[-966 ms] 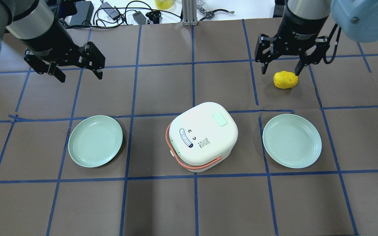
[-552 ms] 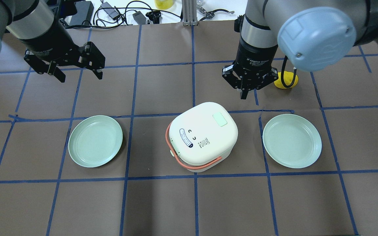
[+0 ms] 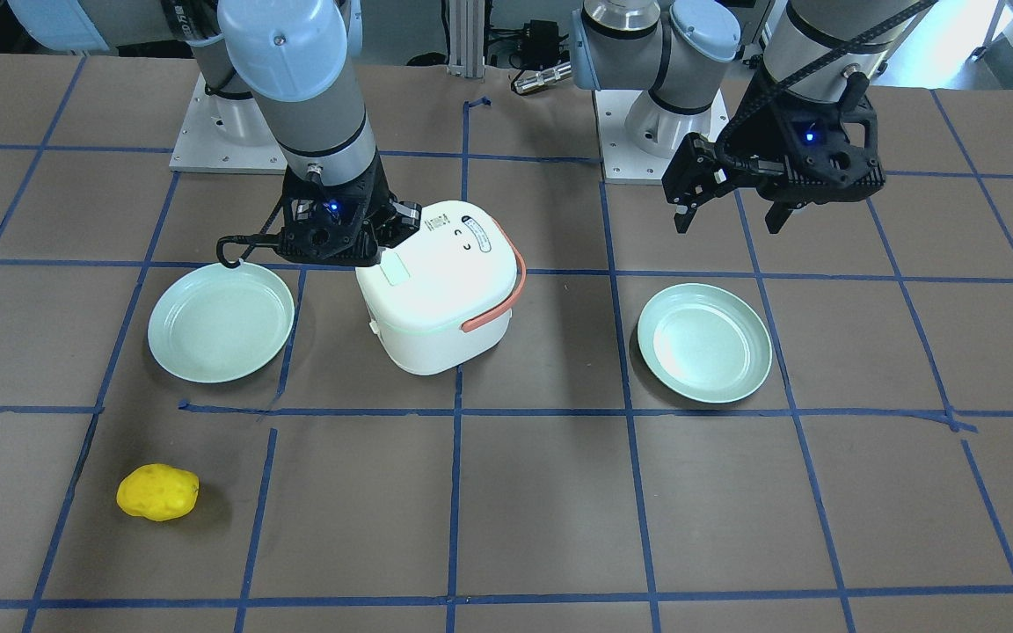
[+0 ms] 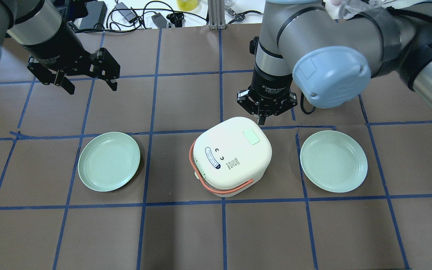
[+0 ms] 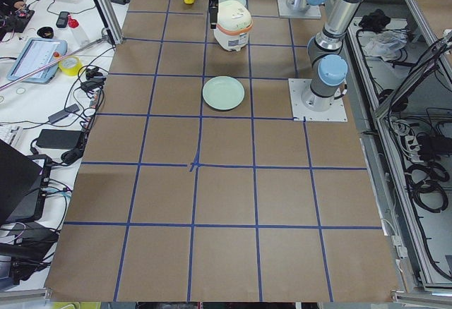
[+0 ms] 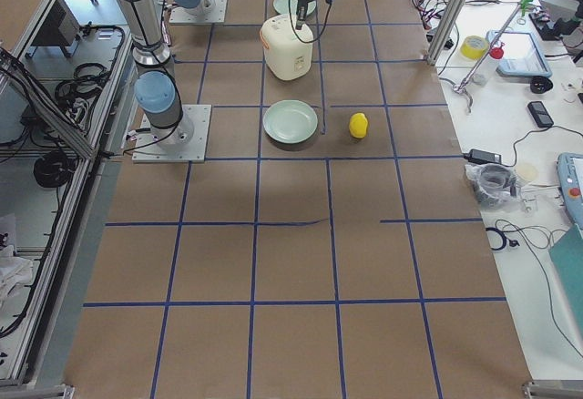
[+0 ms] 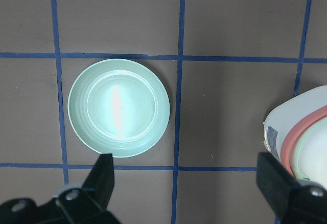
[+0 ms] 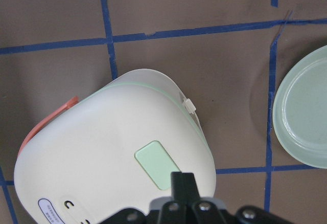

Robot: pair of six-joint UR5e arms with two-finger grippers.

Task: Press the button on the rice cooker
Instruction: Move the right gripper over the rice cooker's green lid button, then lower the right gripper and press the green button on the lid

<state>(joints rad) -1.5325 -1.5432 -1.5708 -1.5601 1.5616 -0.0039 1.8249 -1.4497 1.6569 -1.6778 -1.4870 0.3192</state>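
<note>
The white rice cooker (image 4: 231, 157) with an orange handle stands mid-table, with a pale green button (image 4: 251, 137) on its lid. My right gripper (image 4: 262, 120) is shut and empty, pointing down at the lid's far edge, just beyond the button. In the right wrist view the shut fingertips (image 8: 182, 182) sit next to the button (image 8: 157, 165); I cannot tell if they touch the lid. In the front view the right gripper (image 3: 375, 251) is at the cooker's (image 3: 440, 299) back corner. My left gripper (image 4: 90, 84) is open and empty, far to the left.
Two pale green plates (image 4: 109, 161) (image 4: 333, 161) flank the cooker. A yellow lumpy object (image 3: 157, 492) lies on the far side beyond the right plate, hidden by the right arm in the overhead view. Cables lie along the far edge.
My right gripper has shut and moved left from over the yellow object, then nearer and down to the cooker's lid. The left arm has not moved.
</note>
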